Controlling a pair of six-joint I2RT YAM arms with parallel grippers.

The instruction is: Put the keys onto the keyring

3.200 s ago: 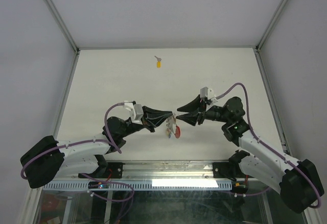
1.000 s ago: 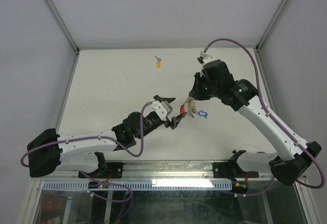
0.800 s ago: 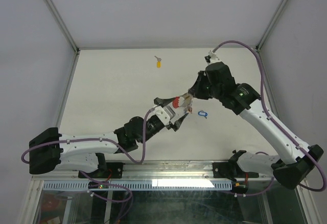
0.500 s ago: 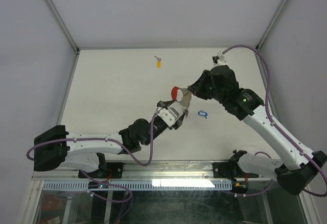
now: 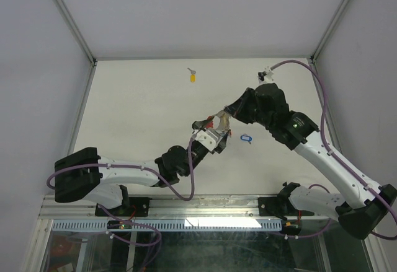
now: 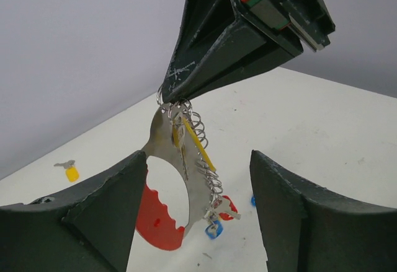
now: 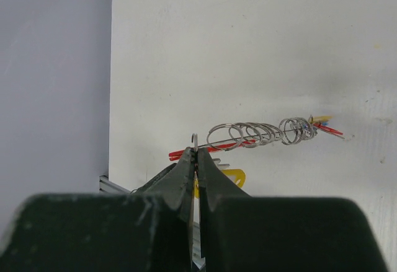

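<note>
The keyring (image 6: 180, 160), a silver plate with a curved red strip and a chain of wire rings, hangs from my right gripper (image 5: 225, 118), which is shut on its top ring (image 7: 195, 140). Yellow-, red- and blue-headed keys (image 6: 214, 225) dangle on it. My left gripper (image 6: 197, 160) stands open just below, a finger on either side of the hanging keyring (image 5: 218, 124); I cannot tell whether it touches. A loose blue key (image 5: 246, 139) lies on the table to the right. A yellow-headed key (image 5: 193, 77) lies far back.
The white table (image 5: 136, 111) is walled on the left, back and right by grey panels. Both arms meet over the table's middle, the left forearm (image 5: 130, 173) stretched low along the near edge.
The left arm has stretched forward and opened its fingers around the keyring. The right gripper has shifted back and slightly right, and the red strip has swung.
</note>
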